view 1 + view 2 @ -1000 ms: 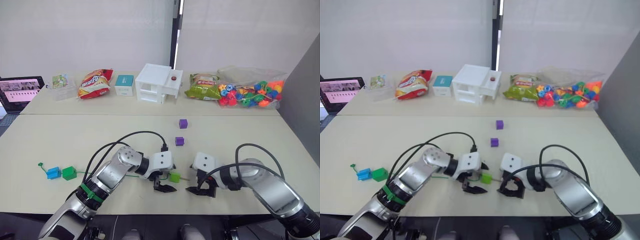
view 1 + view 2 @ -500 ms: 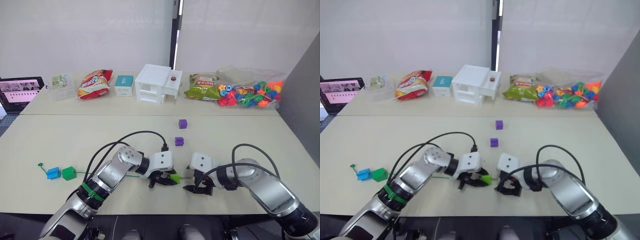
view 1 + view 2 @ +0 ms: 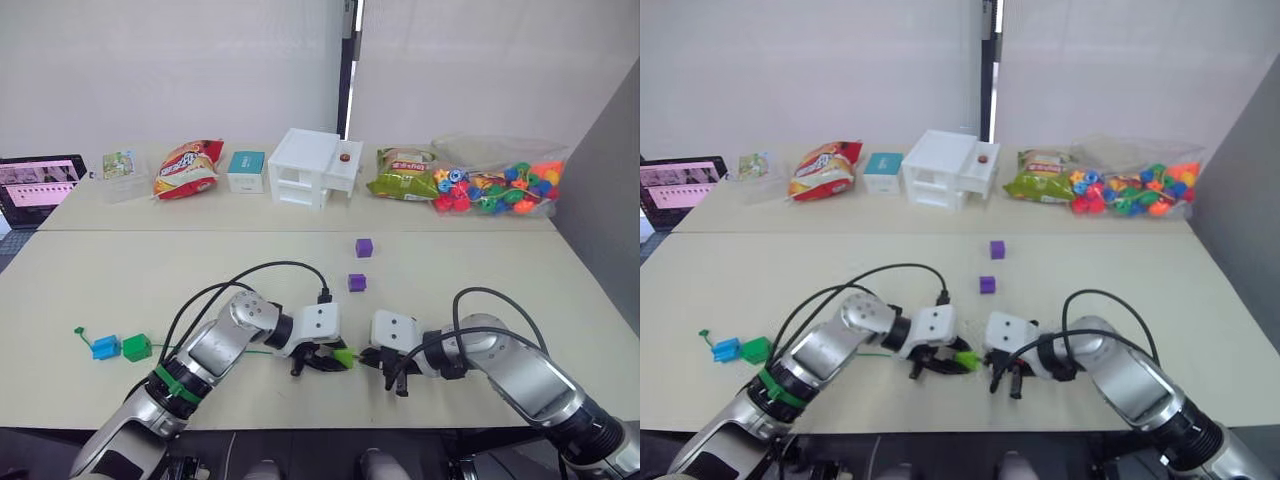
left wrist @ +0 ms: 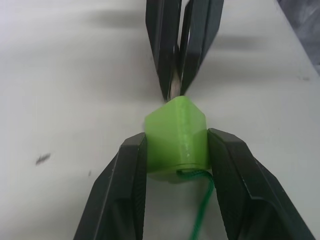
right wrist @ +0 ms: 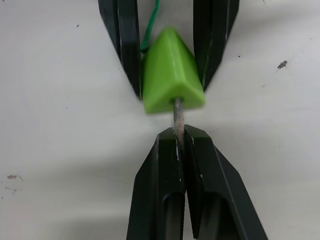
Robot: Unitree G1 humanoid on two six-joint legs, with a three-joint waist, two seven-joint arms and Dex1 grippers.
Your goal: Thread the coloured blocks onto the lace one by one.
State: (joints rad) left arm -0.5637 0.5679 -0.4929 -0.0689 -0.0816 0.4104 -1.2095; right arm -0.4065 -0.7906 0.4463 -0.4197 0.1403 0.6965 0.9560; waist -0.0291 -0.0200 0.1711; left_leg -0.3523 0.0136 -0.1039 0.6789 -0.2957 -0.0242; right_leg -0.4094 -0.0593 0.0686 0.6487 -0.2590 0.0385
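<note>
Far on the left of the long cream table sit a small blue plastic cube and a dark green plastic cube, side by side on the thin green cord, near its knotted end. The cord runs right toward the robot's arms. The left gripper pinches a little light green plastic triangular block between its two black fingers. The cord's stiff pale tip pokes out of the far side of that block (so the hole is already found). The right gripper is pressed together on that tip. Two small purple plastic cubes wait farther back, well apart from the arms. To do this step well, I think the right gripper should pull the tip straight out along the hole, slowly, while the left one keeps the block steady and does not twist it
</note>
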